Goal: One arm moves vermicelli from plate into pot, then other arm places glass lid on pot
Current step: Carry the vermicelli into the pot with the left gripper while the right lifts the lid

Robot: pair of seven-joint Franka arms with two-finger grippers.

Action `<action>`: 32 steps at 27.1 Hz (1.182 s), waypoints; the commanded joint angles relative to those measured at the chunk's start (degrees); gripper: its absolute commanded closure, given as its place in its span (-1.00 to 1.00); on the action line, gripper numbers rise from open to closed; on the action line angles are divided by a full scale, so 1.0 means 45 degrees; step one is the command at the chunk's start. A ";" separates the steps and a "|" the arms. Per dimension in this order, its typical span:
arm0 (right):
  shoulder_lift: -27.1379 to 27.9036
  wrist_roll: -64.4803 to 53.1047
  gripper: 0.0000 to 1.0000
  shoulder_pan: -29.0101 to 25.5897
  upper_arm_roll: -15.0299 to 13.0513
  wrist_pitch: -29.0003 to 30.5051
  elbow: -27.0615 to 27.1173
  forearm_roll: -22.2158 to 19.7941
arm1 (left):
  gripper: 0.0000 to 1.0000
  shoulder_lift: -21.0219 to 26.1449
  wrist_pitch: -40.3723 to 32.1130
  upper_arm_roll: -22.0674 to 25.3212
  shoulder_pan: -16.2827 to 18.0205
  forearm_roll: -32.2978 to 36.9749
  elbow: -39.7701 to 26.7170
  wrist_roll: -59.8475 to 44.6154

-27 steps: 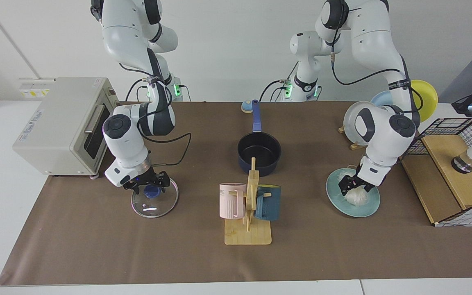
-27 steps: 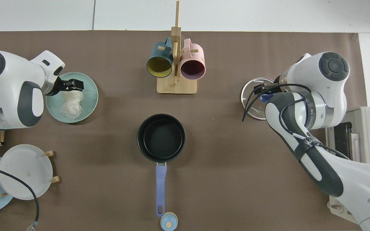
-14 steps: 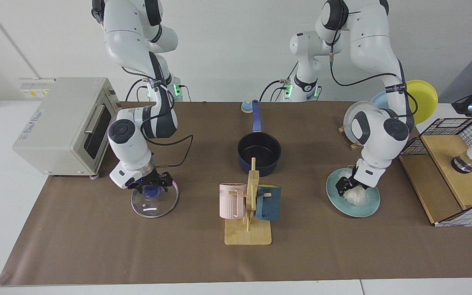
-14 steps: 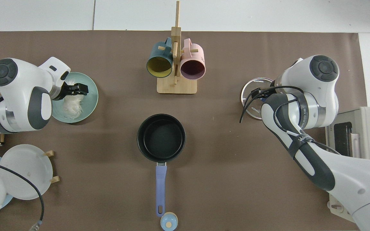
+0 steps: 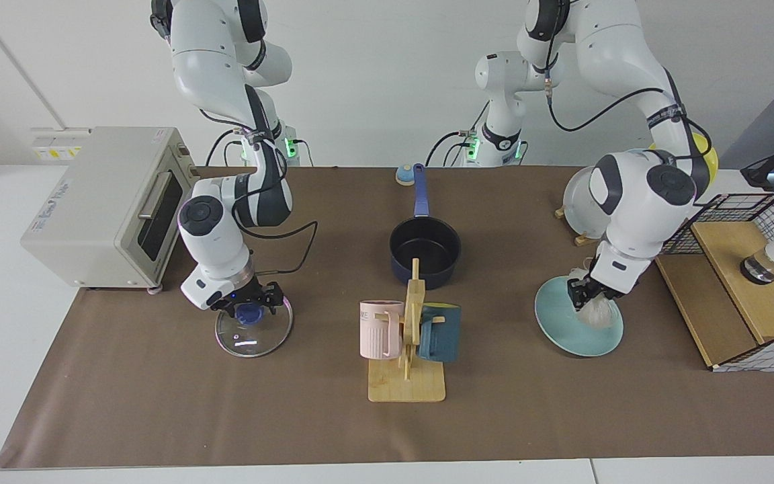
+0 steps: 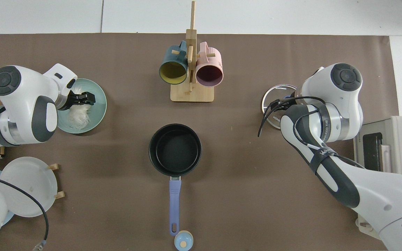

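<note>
Vermicelli (image 5: 594, 316) gripped on the plate (image 5: 565, 327), lift just starting.

At the right of the facing view, the left tool (image 5: 588, 296) has pinched shut on the bundle's top; a second ago it straddled the bundle lower over the plate, and it has since risen slightly, so the noodles now trail down onto the teal dish. The pot (image 5: 425, 251) stands empty at centre. At lower left the right tool (image 5: 247, 304) stays open over the lid (image 5: 253, 329) knob, waiting on the table (image 5: 158, 403).
</note>
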 commanded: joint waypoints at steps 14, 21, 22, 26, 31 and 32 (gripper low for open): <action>0.0030 -0.0135 0.49 -0.0107 0.0040 0.0691 0.0005 -0.0022 | 1.00 -0.3378 -0.4056 -0.4377 -0.0152 -0.1512 -0.0631 -0.4676; -0.0047 -0.0154 1.00 0.0029 0.0040 0.0418 0.0493 -0.0042 | 1.00 -0.3612 -0.2144 -0.5297 -0.0132 -0.1865 -0.2232 -0.4482; -0.0125 -0.0154 1.00 0.0029 0.0040 0.0398 0.0493 -0.0042 | 1.00 -0.3612 -0.1948 -0.5297 -0.0152 -0.1942 -0.2292 -0.4443; -0.0457 -0.0173 1.00 0.0049 0.0040 0.0068 0.0532 -0.0042 | 1.00 -0.2854 -0.1246 -0.5375 -0.0404 -0.2002 -0.2350 -0.4462; -0.1238 -0.0232 1.00 0.0049 0.0059 -0.1006 0.0591 -0.0022 | 1.00 -0.2422 -0.0248 -0.5395 -0.0542 -0.1982 -0.2877 -0.4423; -0.1355 -0.0271 1.00 0.0049 0.0059 -0.1202 0.0591 -0.0022 | 1.00 -0.2382 -0.0111 -0.5433 -0.0581 -0.1982 -0.2975 -0.4423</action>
